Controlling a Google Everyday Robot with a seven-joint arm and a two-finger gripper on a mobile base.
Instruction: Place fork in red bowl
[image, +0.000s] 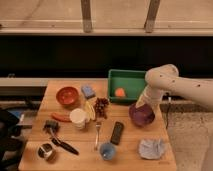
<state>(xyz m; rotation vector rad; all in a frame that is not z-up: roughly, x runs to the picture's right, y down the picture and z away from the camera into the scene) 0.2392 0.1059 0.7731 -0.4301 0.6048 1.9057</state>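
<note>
The fork (97, 132) is slim and silver. It lies flat on the wooden table (35, 135), near the front middle, with its handle toward the front edge. The red bowl (67, 95) stands at the back left of the table with nothing visible in it. My white arm reaches in from the right. Its gripper (141, 104) hangs open just above the back rim of a dark purple bowl (142, 116). That is well to the right of the fork and far from the red bowl. Nothing is in the gripper.
A green tray (128, 79) holding an orange item stands at the back. Between fork and red bowl sit a white cup (78, 117), a banana (90, 110), grapes (101, 106) and a blue sponge (88, 91). A black remote (117, 133), small blue cup (107, 150), black-handled tool (64, 145) and crumpled cloth (151, 148) lie near the front.
</note>
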